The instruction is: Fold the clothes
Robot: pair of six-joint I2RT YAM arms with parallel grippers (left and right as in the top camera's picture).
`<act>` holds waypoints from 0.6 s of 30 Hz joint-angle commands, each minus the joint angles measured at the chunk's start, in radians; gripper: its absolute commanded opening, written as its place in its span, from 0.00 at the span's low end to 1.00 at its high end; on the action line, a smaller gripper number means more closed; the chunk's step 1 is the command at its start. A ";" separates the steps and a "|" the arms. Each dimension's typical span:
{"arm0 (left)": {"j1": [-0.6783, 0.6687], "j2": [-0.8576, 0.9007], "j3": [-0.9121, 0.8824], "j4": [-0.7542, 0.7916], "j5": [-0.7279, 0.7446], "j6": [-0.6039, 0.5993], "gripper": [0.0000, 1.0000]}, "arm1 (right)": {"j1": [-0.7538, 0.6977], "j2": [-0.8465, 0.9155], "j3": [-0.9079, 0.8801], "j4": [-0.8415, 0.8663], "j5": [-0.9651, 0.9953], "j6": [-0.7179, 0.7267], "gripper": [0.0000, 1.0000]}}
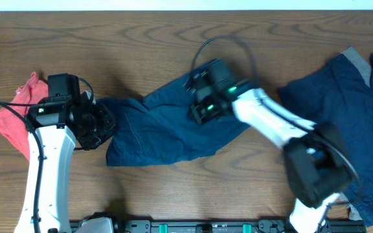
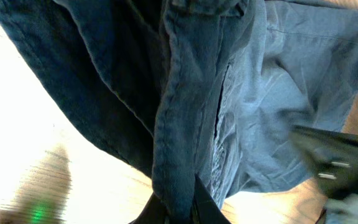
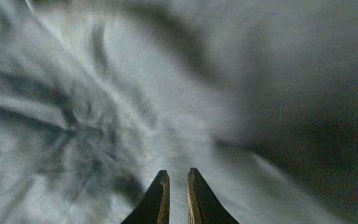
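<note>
Above the table (image 1: 141, 194), the left gripper (image 1: 105, 124) pinches the navy shorts (image 1: 167, 129).

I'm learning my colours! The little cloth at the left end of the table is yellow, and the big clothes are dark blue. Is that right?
Not quite. The little cloth is coral-red, not yellow, as the overhead view shows. The rest holds: the shorts in the middle and the pile at the right are dark blue.
</note>
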 commanded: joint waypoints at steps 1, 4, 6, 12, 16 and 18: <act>0.004 -0.023 0.058 -0.013 -0.003 0.021 0.06 | 0.092 0.068 -0.002 0.030 -0.027 0.061 0.10; 0.004 -0.023 0.109 -0.047 0.005 0.021 0.06 | 0.167 0.126 -0.002 0.110 -0.028 0.074 0.11; 0.004 -0.024 0.144 -0.071 0.029 0.021 0.06 | 0.208 0.161 -0.002 0.187 -0.028 0.101 0.12; 0.004 -0.038 0.216 -0.100 0.035 0.021 0.06 | 0.278 0.200 -0.001 0.351 -0.028 0.151 0.15; 0.004 -0.043 0.221 -0.102 0.034 0.021 0.06 | 0.251 0.177 0.029 0.344 -0.019 0.141 0.29; 0.004 -0.042 0.221 -0.113 0.034 0.021 0.06 | 0.209 0.142 0.045 0.307 -0.008 0.140 0.32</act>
